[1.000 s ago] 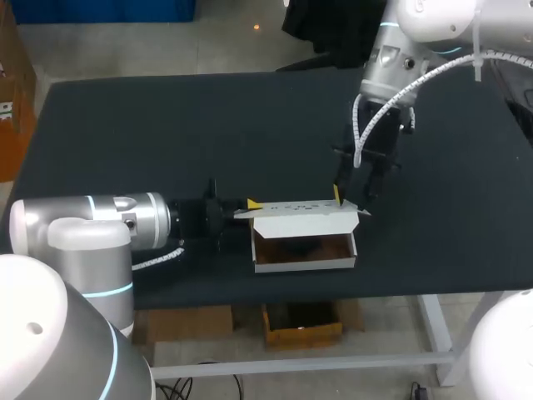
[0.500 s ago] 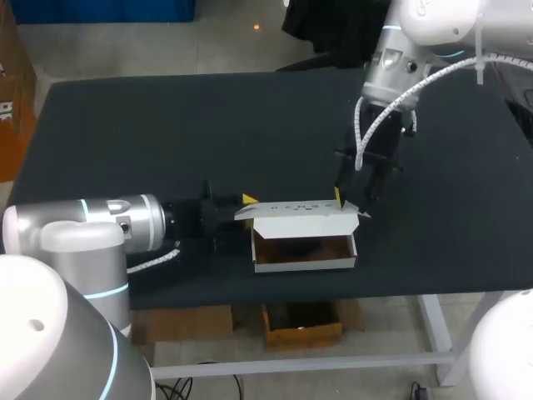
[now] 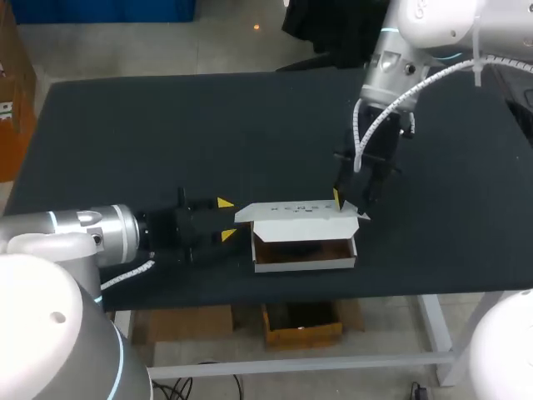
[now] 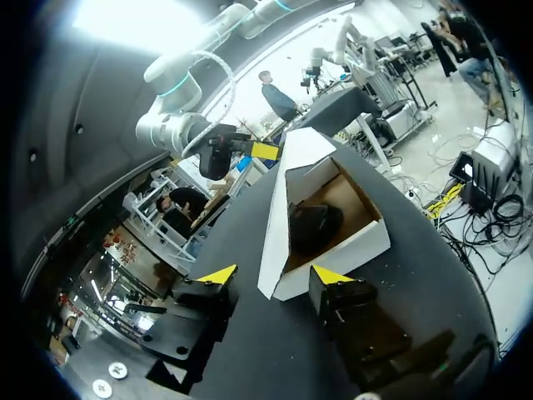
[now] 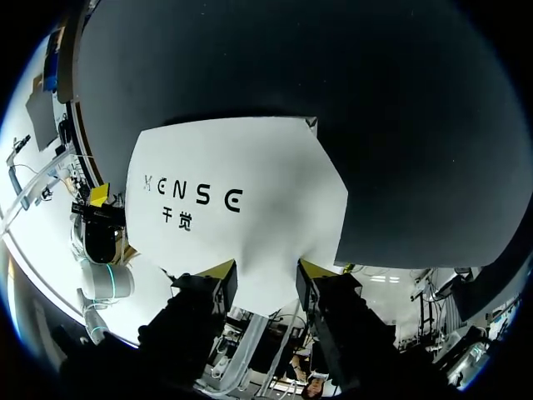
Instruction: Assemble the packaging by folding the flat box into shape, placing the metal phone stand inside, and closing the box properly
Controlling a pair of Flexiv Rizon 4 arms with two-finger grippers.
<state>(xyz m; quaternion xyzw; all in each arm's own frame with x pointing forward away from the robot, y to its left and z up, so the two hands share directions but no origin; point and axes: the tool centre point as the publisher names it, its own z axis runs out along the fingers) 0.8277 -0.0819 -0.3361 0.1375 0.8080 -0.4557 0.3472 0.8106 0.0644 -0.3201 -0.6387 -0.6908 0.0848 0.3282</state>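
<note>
Currently your right end effector (image 3: 348, 200) is clamped on the right end of the lid (image 3: 296, 210), raised along the far side of the open box (image 3: 304, 263). Box sits near the surface's (image 3: 125, 125) near edge, with the phone stand (image 4: 315, 227) inside. Your left end effector (image 3: 226, 219) is spread wide, holding nothing, just left of the box.

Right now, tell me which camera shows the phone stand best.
The left wrist view: it looks into the open box, where the dark phone stand lies. The head view shows only a dark shape inside. In the right wrist view the white lid hides it.
</note>
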